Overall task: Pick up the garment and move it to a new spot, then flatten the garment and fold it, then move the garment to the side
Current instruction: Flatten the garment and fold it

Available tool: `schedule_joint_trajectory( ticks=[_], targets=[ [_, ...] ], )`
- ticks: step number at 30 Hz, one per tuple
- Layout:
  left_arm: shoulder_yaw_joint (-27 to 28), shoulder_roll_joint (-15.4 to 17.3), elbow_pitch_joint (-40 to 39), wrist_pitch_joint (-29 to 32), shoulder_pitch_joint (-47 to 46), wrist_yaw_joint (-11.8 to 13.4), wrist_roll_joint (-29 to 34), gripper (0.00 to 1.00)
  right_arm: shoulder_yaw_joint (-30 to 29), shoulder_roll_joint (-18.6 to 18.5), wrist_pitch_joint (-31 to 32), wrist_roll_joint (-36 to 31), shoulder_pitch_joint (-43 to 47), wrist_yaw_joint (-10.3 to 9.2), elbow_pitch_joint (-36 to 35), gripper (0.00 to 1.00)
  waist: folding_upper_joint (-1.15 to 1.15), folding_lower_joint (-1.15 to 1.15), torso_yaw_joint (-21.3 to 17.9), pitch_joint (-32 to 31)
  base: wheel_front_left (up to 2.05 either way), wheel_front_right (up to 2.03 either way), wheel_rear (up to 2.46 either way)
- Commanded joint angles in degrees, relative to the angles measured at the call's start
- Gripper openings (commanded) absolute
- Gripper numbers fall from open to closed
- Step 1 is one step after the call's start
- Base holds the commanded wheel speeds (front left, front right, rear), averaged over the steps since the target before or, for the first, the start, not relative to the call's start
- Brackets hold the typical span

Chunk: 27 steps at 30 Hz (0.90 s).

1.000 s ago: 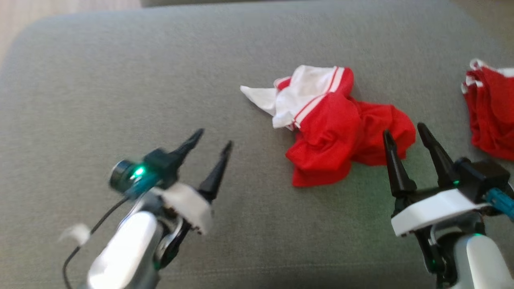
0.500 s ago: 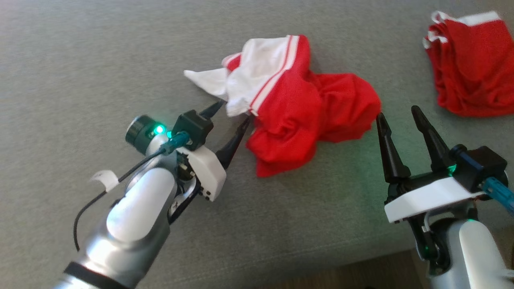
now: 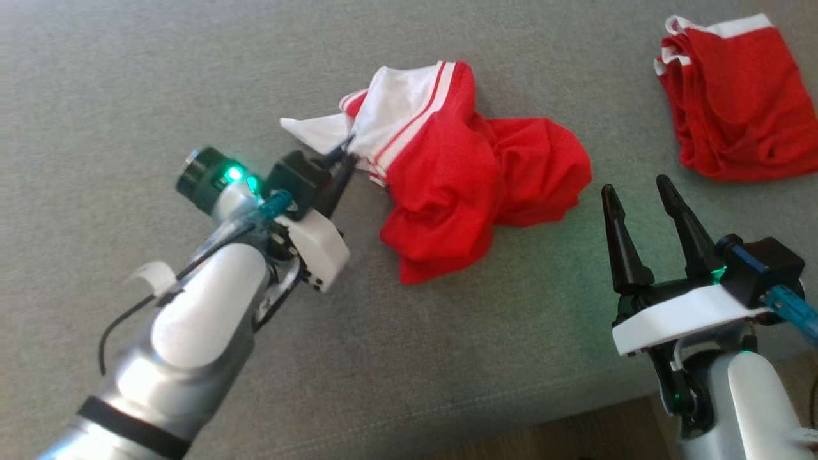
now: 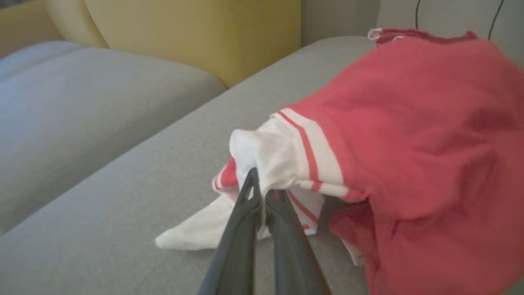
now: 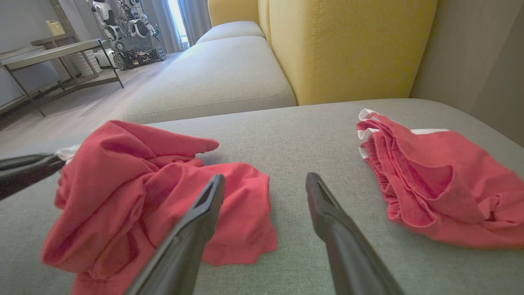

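The garment [image 3: 466,185] is a crumpled red piece with a white, red-striped band, lying in a heap on the grey cushion [image 3: 128,76]. My left gripper [image 3: 344,155] is shut on the white band at the heap's left edge; in the left wrist view its tips [image 4: 260,186] pinch the white cloth [image 4: 278,151], lifting it slightly. My right gripper [image 3: 634,186] stands open just right of the heap, above the cushion, with nothing between its fingers. In the right wrist view the heap [image 5: 135,196] lies left of the open fingers [image 5: 208,200].
A second red garment [image 3: 735,96] with white trim lies at the far right of the cushion, also on the right in the right wrist view [image 5: 434,184]. A yellow sofa back [image 5: 348,45] rises behind. The cushion's front edge [image 3: 511,415] runs along the bottom.
My left gripper reached up and right to the garment's white band and closed on it. The head camera shifted. The right gripper stayed open beside the heap.
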Motion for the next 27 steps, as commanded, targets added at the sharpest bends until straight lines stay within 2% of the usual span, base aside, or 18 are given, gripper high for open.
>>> schedule_joint_trajectory(
  ticks=[1,7,12,15,17,20,23,24,25,26,27],
  targets=[
    [2.85,2.31,-3.03,0.15,-2.51,1.08,0.51,0.0,0.89,-0.04,-0.14,0.51,-0.77,0.19,-1.75,1.0,0.0,0.0,0.92,-0.83,0.0,0.0,0.0],
    [9.17,7.88,-12.35,3.8,2.34,7.7,-1.67,0.0,0.9,0.03,0.43,0.87,-0.21,0.19,-1.56,1.0,0.0,0.0,3.16,-2.71,0.0,0.0,0.0],
    [14.41,12.99,-20.53,7.89,12.03,14.26,-3.75,0.0,0.42,0.06,0.87,1.14,0.39,0.19,-1.64,1.0,0.0,0.0,4.65,-3.39,0.0,0.0,0.0],
    [17.06,14.63,-24.08,9.58,19.18,18.07,-5.47,0.0,0.1,0.07,1.02,1.27,0.8,0.19,-1.71,1.0,0.0,0.0,5.5,-3.34,0.0,0.0,0.0],
    [18.41,14.93,-25.2,9.94,23.75,20.16,-6.75,0.0,0.22,0.08,1.22,1.42,0.86,0.19,-1.66,1.0,0.0,0.0,5.83,-3.27,0.0,0.0,0.0],
    [19.21,13.74,-25.39,9.62,29.68,22.14,-9.01,0.0,0.01,0.08,1.37,1.56,1.01,0.19,-1.75,1.0,0.0,0.0,6.55,-3.28,0.0,0.0,0.0],
    [18.6,11.76,-24.46,8.91,32.76,22.24,-10.88,0.0,-0.5,0.08,1.72,1.37,1.2,0.19,-2.19,1.0,0.0,0.0,7.54,-3.13,0.0,0.0,0.0],
    [18.29,11.08,-23.81,8.72,33.12,21.97,-11.45,0.03,-0.55,0.08,1.91,1.24,1.16,0.19,-2.37,1.0,0.0,0.0,7.82,-3.12,0.0,0.0,0.0],
    [18.09,10.3,-23.26,8.41,33.25,21.65,-12.13,0.64,-0.49,0.08,2.13,1.06,1.03,0.19,-2.58,1.0,0.0,0.0,8.02,-3.11,0.0,0.0,0.0],
    [18.09,10.3,-23.26,8.41,33.25,21.65,-12.13,0.64,-0.49,0.08,2.13,1.06,1.03,0.19,-2.58,1.0,0.0,0.0,8.02,-3.11,0.0,0.0,0.0],
    [17.89,9.61,-22.8,7.85,33.17,21.28,-12.6,1.0,-0.41,0.06,2.33,0.94,0.87,0.19,-2.79,1.0,0.0,0.0,8.19,-3.19,0.0,0.0,0.0]
  ],
)
